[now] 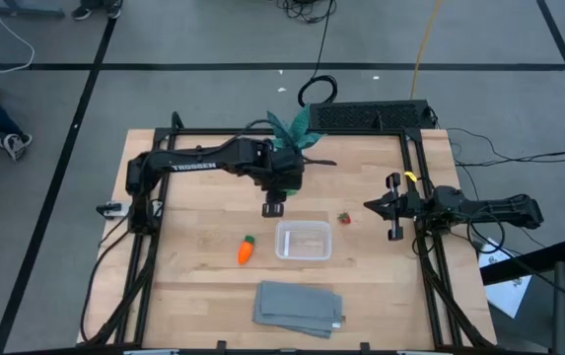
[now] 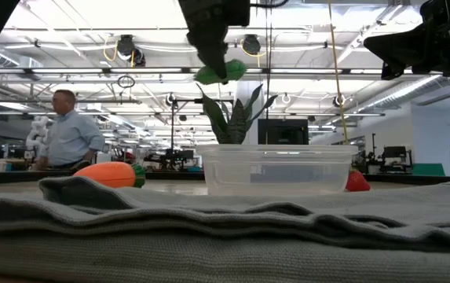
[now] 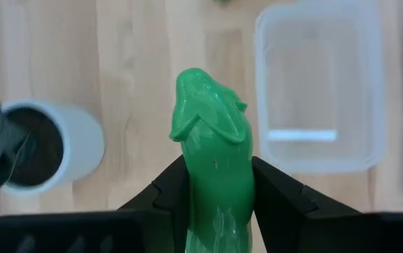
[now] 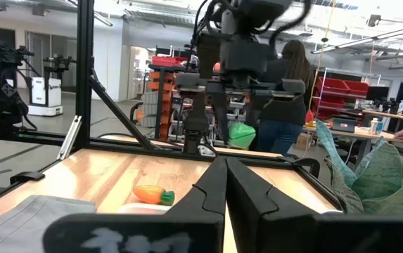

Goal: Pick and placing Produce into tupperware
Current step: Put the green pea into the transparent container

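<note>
Overhead, left gripper [image 3: 215,184] clamps green pod [image 3: 212,151] beside the tupperware's [image 1: 304,241] edge.

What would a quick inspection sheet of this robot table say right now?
Surface: wooden table.
Job's things: green pod gripped aloft; carrot and red berry on the wood beside the clear tupperware, which looks empty.
Clutter: grey cloth; potted plant.
Pincers: left pincer shut on the pod, near the container; right pincer shut, waiting at the table's right edge.
Cables: black cables on the floor.
Surroundings: a person beyond the table.
</note>
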